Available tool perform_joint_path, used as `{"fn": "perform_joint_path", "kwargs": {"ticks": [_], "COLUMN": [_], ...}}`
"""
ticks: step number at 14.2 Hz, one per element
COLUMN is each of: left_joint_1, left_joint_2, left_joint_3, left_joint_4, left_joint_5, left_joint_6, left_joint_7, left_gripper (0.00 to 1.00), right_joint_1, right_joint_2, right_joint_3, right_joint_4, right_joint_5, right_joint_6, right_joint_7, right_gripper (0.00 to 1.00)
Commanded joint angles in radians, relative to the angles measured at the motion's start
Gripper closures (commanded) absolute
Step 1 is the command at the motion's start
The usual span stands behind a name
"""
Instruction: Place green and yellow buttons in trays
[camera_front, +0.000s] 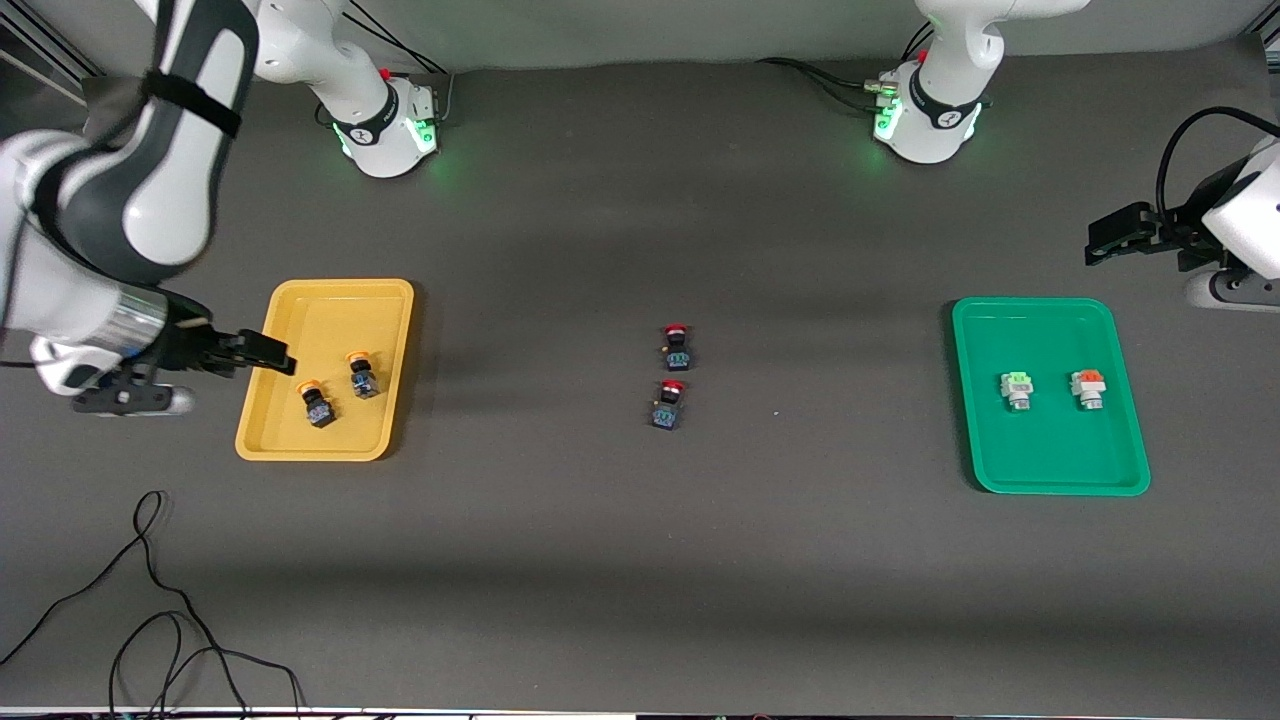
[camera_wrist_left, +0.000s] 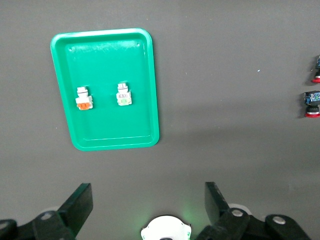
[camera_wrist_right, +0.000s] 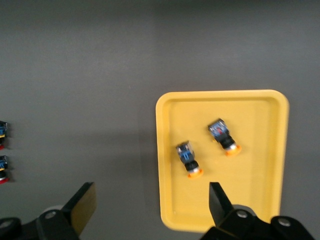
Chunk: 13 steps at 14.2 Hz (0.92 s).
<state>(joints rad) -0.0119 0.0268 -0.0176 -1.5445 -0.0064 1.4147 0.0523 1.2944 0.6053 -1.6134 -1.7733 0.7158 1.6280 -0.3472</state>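
Note:
The yellow tray (camera_front: 330, 320) (camera_wrist_right: 260, 107) holds two yellow-orange capped buttons (camera_front: 318, 403) (camera_front: 362, 375) (camera_wrist_right: 189, 158) (camera_wrist_right: 223, 135). The green tray (camera_front: 1050, 450) (camera_wrist_left: 105, 142) holds a white button with a green cap (camera_front: 1017, 389) (camera_wrist_left: 123, 95) and one with an orange cap (camera_front: 1087, 388) (camera_wrist_left: 84, 98). My right gripper (camera_front: 195, 372) (camera_wrist_right: 152, 200) hangs open and empty over the yellow tray's outer rim. My left gripper (camera_front: 1150, 245) (camera_wrist_left: 148, 200) is open and empty, up over the bare table past the green tray, toward the arm bases.
Two red-capped black-and-blue buttons (camera_front: 676, 346) (camera_front: 668, 404) lie mid-table between the trays. Loose black cable (camera_front: 150, 600) trails near the front edge at the right arm's end. The left arm's white base (camera_wrist_left: 165, 230) shows under its wrist.

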Motion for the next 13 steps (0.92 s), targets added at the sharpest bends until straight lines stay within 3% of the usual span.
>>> {"fn": "perform_joint_path", "kwargs": {"ticks": [1,4,9,12,13], "left_joint_1": [-0.019,-0.013,-0.011,-0.006,-0.008], "left_joint_2": [-0.021,-0.019,-0.015,-0.008,-0.008], "left_joint_3": [-0.005,-0.007,-0.007,-0.001,-0.001], "left_joint_4": [-0.022,-0.019,-0.014,-0.016,-0.016], "left_joint_5": [0.039,0.037,0.036,0.026,0.026], "left_joint_6": [0.020,0.018,0.018,0.015,0.018], "left_joint_7": [-0.017,-0.012,0.000,0.000,-0.002], "left_gripper": [0.00,0.00,0.00,0.00,0.00], "right_joint_1": [-0.015,-0.012,-0.010,-0.053,-0.096], "right_joint_2": [-0.009,-0.010,-0.010,-0.038,-0.050], "right_joint_3": [-0.034,-0.110,-0.175,-0.149,-0.094], "right_joint_4": [0.136,0.204,0.268,0.290,0.317], "right_joint_5": [-0.079,-0.127,-0.134,-0.142,-0.151], "right_joint_6": [-0.141,-0.255,-0.375,-0.384,-0.389], "right_joint_7": [0.079,0.085,0.191,0.192,0.192], "right_gripper": [0.00,0.00,0.00,0.00,0.00]}}
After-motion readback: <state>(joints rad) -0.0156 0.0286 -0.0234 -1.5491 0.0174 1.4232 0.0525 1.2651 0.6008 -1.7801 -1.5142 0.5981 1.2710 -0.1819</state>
